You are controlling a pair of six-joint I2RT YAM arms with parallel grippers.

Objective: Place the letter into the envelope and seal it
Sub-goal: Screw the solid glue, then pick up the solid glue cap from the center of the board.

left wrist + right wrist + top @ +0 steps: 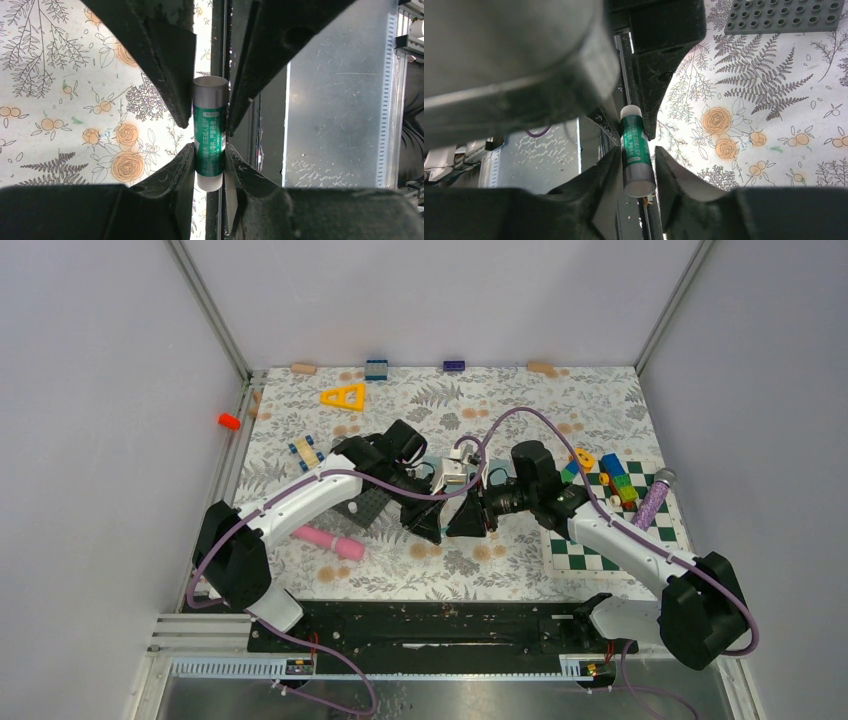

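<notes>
- Leftmost, an orange peg (229, 421) lay off the floral cloth (450, 570), and a pink stick (330, 542) lay on the cloth beside the left arm.
- Further along, a yellow triangle (343, 396) sat near the back, and a dark studded plate (784, 15) lay by the left arm.
- At centre, the left gripper (210, 147) was clenched on the green body of a glue stick (210, 125).
- Facing it, the right gripper (638, 161) had its fingers (674, 180) close on either side of the stick's grey cap; we could not tell whether they pressed on it.
- Beneath the two grippers, the envelope (431, 464) was almost wholly hidden; we saw only a teal-grey sliver behind them.
- Rightmost, a checkered board (590, 555) carried coloured bricks (622, 483) and a purple tube (655, 498).
</notes>
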